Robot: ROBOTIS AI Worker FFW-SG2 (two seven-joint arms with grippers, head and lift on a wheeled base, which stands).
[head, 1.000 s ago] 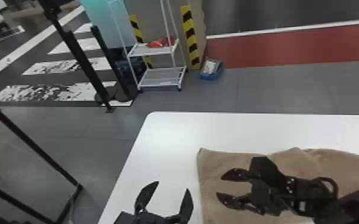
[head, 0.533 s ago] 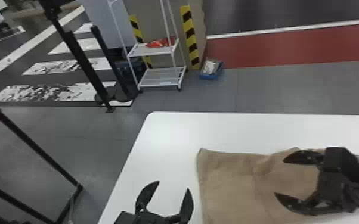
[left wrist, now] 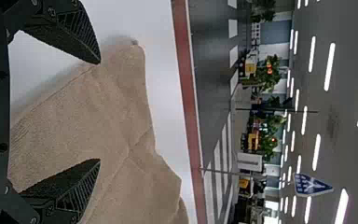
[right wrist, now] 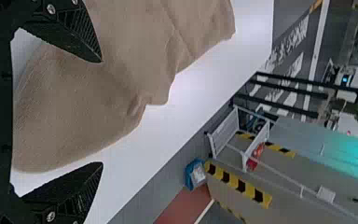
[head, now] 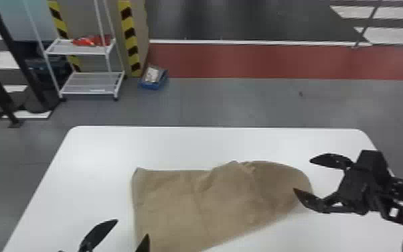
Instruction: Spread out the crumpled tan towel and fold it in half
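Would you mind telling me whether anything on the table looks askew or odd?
Only the towel looks askew: its left part lies fairly flat, but its right end curves round unevenly, with creases bunched at the far edge. I see no spill on the table.

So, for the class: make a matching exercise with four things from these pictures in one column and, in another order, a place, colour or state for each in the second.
Column one
1. Towel
2. Left hand
3. Right hand
4. Blue box

Column two
A. Open, near the towel's right end
B. Tan and wrinkled, lying on the white table
C. On the floor, beside the white rack
D. Open, near the towel's left end

Right pairs: 1-B, 2-D, 3-A, 4-C
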